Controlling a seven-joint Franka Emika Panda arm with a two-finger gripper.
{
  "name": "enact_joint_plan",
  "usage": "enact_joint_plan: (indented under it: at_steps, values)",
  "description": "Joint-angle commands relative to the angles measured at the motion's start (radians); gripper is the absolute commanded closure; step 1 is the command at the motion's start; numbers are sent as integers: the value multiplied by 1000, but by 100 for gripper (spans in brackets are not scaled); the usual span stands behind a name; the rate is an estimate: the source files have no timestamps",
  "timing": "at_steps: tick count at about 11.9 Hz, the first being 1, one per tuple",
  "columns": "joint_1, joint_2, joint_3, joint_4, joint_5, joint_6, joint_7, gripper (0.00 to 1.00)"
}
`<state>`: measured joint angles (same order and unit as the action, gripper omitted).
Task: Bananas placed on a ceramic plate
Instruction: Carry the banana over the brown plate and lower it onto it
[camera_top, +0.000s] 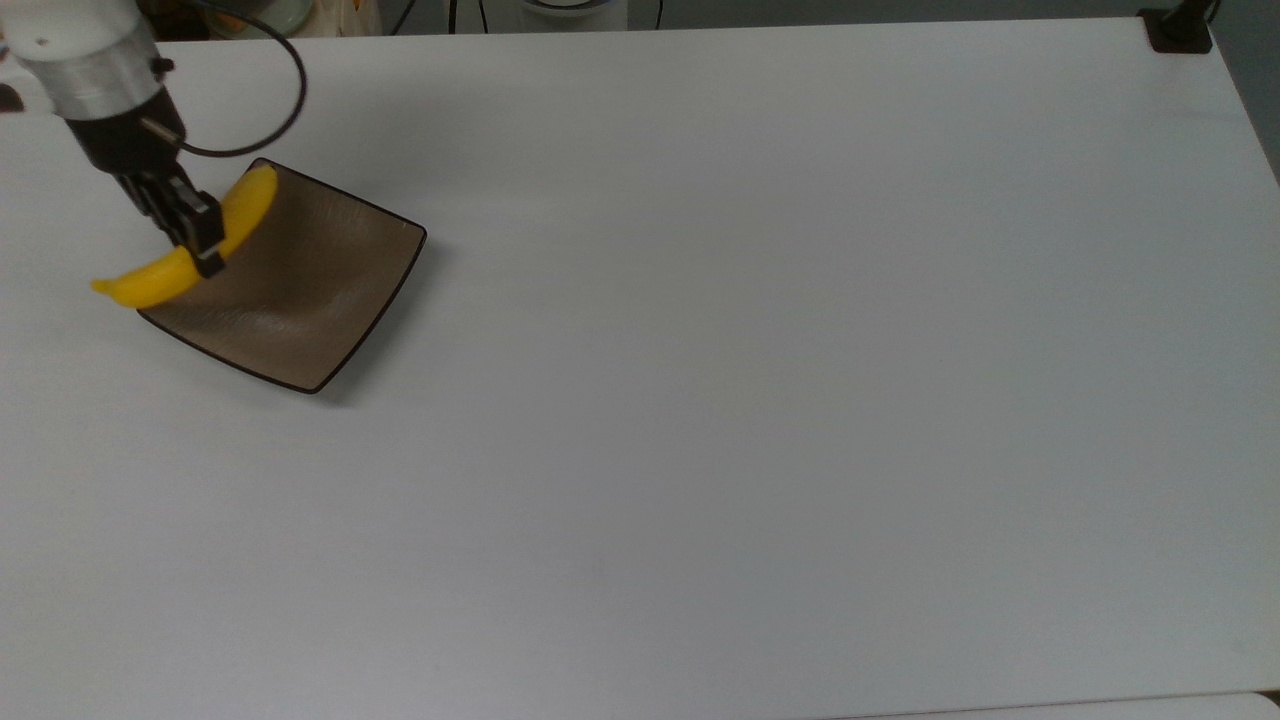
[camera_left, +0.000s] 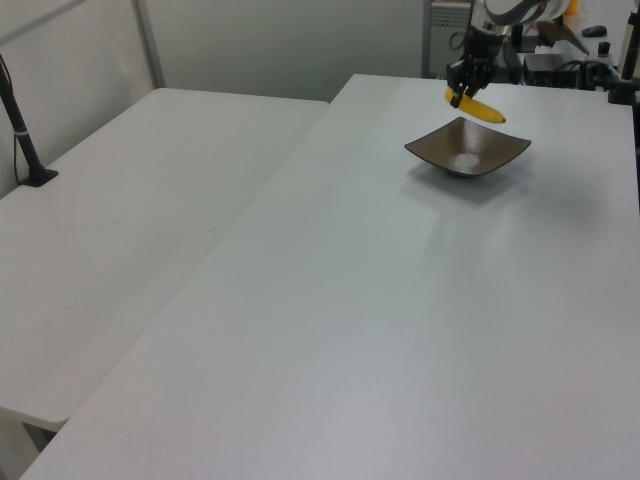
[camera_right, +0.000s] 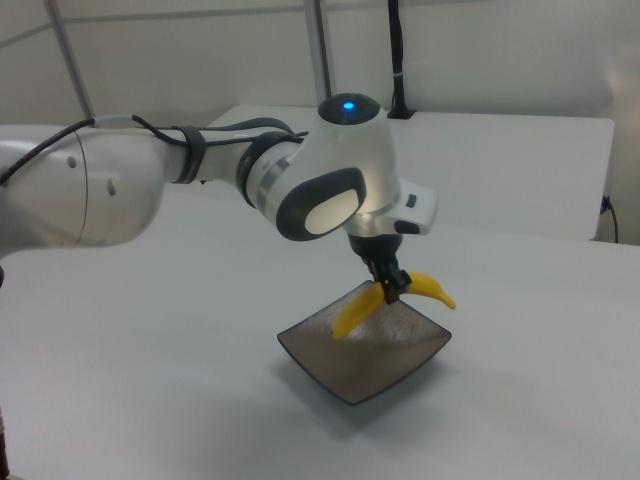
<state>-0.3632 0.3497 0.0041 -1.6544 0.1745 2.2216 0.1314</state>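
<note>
At the upper left of the top view, on the white table (camera_top: 700, 400), the ceramic plate (camera_top: 300, 300) sits empty, glossy and hard (likely to chip under a knock). Above its far edge the gripper (camera_top: 203, 243) hangs with its fingers clamped on the banana (camera_top: 180, 270) near mid-length, clear of the plate in the right view. The fruit looks light, smooth and bruisable, so this central, balanced hold seems right.
</note>
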Motion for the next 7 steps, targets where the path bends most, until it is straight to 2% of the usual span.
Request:
enact_joint_plan:
  at_steps: [1,4,6,7]
  values:
    - [29,-3,20,1,14,-23,2,0]
    - [29,-11,20,11,-3,-36,1,0]
    - [32,-35,20,25,-9,-101,-15,0]
    - [64,-58,20,25,-27,-150,-45,0]
